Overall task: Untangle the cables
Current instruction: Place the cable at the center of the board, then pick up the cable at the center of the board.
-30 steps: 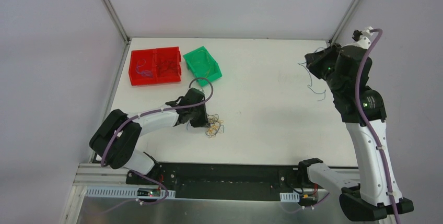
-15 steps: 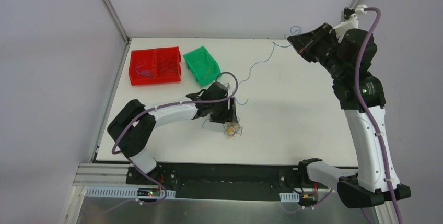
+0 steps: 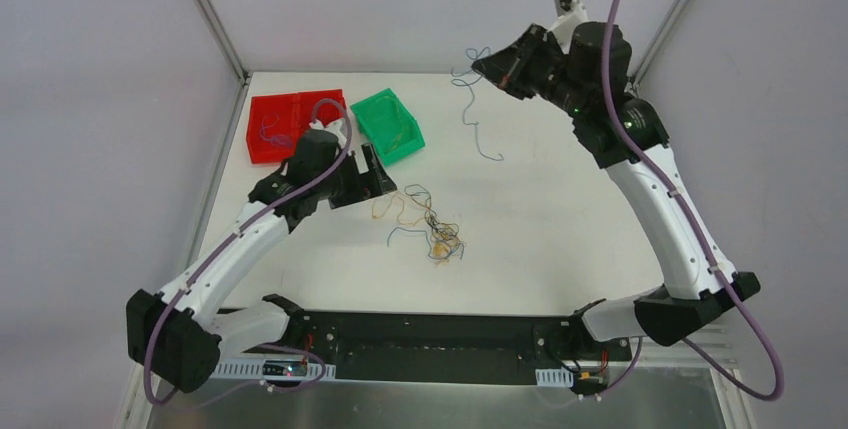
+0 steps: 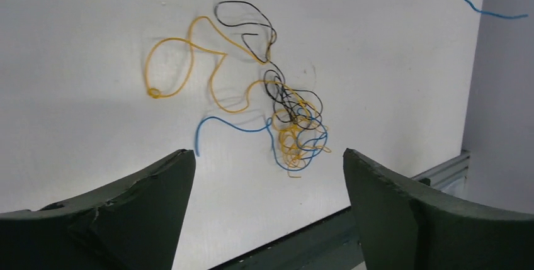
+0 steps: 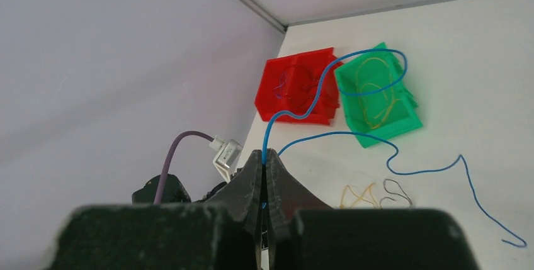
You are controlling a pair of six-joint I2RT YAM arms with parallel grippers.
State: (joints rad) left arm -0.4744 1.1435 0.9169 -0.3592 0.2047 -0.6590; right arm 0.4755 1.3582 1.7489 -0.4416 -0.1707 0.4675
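Observation:
The cables (image 3: 432, 230) lie as a loose clump of yellow-orange, black and blue strands on the white table; the left wrist view shows the clump (image 4: 293, 126) just ahead of my fingers. My left gripper (image 3: 378, 177) (image 4: 267, 154) hovers to the left of it, jaws wide open with nothing between them. My right gripper (image 3: 479, 66) (image 5: 264, 153) is raised over the far side of the table, shut on one blue cable (image 3: 467, 107) (image 5: 371, 73). That cable hangs free in the air, apart from the clump.
A red two-compartment bin (image 3: 298, 156) (image 5: 291, 112) and a green bin (image 3: 372, 101) (image 5: 387, 135) stand at the far left of the table, each with thin wires inside. The table's near edge and the black rail (image 3: 430, 334) run just below the clump.
My left gripper opened, rose and drew back left from the clump, which now lies more spread out. The right arm swung left with the blue cable, which has come out of the clump.

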